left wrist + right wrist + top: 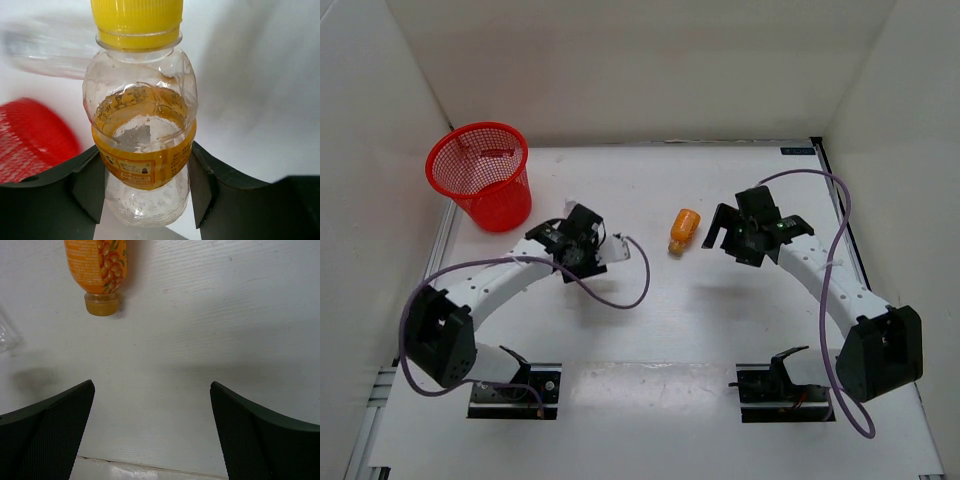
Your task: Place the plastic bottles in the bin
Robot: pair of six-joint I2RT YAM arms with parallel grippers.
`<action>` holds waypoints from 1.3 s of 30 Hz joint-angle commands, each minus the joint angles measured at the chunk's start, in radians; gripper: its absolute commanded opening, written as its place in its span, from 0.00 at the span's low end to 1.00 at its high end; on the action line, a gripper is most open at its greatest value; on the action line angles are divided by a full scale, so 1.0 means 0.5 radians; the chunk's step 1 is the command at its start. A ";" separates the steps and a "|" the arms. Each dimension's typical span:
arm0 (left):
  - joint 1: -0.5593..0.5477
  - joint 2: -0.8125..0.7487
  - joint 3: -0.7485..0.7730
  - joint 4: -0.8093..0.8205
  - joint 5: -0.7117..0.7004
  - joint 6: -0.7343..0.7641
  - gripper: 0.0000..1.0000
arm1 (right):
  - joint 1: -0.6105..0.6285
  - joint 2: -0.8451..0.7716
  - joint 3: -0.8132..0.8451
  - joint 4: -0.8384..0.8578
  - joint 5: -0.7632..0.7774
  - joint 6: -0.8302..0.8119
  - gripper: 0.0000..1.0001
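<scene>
1. Closest to us, our left claw is clenched on the short bottle. One finger presses each side of its orange label. The yellow cap points away from the claw.
2. We think this step is to carry that bottle to the bin. The plastic looks thin and smooth, so we squeeze just hard enough that it does not slip or crumple.
3. We lift straight up off the table first, so the bottle does not drag.
4. Our right claw is spread wide with nothing in it. It hangs over the table near the orange bottle, which lies on its side between the two arms. We keep it out of the left arm's way.
5. Farthest off, the red bin stands in the left back corner, a little beyond the left claw. We go up higher than its rim, stop over the middle, and only then let go.
</scene>
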 commanded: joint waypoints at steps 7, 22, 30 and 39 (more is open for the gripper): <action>0.318 -0.240 1.056 0.105 -0.203 -0.352 0.49 | 0.025 -0.007 0.003 0.102 -0.079 0.042 0.99; 1.460 0.907 2.060 0.259 -0.566 -0.791 0.53 | 0.124 0.055 0.101 0.160 -0.079 0.039 0.99; 1.488 0.953 1.927 0.241 -0.575 -0.880 1.00 | 0.142 0.557 0.554 0.111 -0.057 -0.056 0.99; 1.488 0.573 1.851 0.241 -0.750 -1.122 1.00 | 0.120 1.300 1.196 -0.161 0.041 0.094 0.99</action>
